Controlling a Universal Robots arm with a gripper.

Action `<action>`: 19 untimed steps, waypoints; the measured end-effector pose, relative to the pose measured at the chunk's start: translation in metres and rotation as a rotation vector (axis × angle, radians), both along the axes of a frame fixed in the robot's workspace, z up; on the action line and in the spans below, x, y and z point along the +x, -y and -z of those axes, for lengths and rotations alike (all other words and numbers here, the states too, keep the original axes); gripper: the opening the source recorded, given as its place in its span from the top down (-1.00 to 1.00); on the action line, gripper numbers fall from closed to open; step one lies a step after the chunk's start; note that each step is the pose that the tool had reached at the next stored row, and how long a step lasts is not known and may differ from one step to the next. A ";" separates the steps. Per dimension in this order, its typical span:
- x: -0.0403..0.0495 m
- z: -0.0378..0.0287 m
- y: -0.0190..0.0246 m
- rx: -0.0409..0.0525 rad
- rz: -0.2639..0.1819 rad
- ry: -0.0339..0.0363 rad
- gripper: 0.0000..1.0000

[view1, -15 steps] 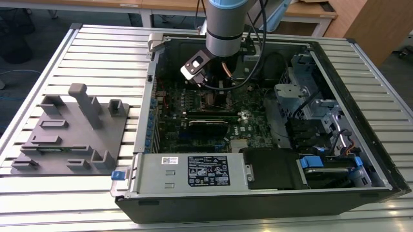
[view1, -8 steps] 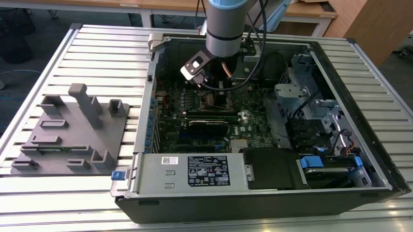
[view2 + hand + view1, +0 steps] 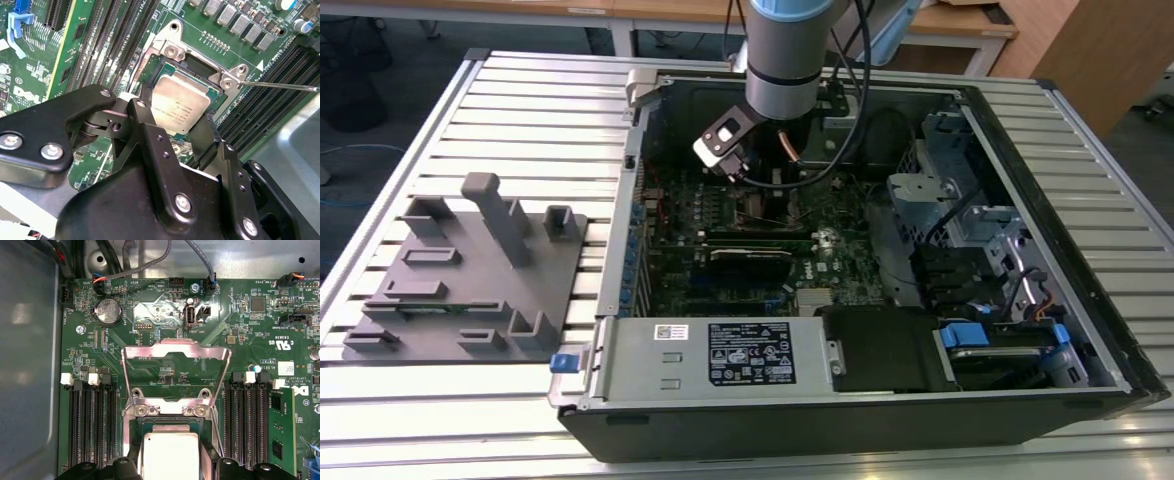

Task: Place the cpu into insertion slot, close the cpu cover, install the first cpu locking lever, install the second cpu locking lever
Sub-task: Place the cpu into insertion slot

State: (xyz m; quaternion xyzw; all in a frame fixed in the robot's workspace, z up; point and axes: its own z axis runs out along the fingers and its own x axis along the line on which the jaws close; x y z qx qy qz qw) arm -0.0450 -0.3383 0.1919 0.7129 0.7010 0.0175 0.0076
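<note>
One arm (image 3: 781, 60) reaches down into the open computer case (image 3: 854, 425) in the exterior view. Its gripper (image 3: 744, 178) hangs over the board toward twelve o'clock, close to the case wall there. A grey fixture tray (image 3: 467, 270) lies well apart at nine o'clock, on the exterior view's left.

In the second wrist view the jaws are clamped on two opposite edges of the cpu (image 3: 180, 102). It lies within the rim of the insertion slot (image 3: 227, 82), with memory slots (image 3: 95, 50) running close along both sides.

In the first wrist view the cpu cover (image 3: 140, 352) stands raised from the slot's rim, leaving the cpu uncovered.
</note>
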 end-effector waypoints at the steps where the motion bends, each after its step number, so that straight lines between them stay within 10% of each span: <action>1: 0.0000 0.0000 0.0000 0.0000 0.000 0.0000 -0.08; 19: 0.0000 0.0008 0.0000 0.0000 0.001 -0.0001 -0.08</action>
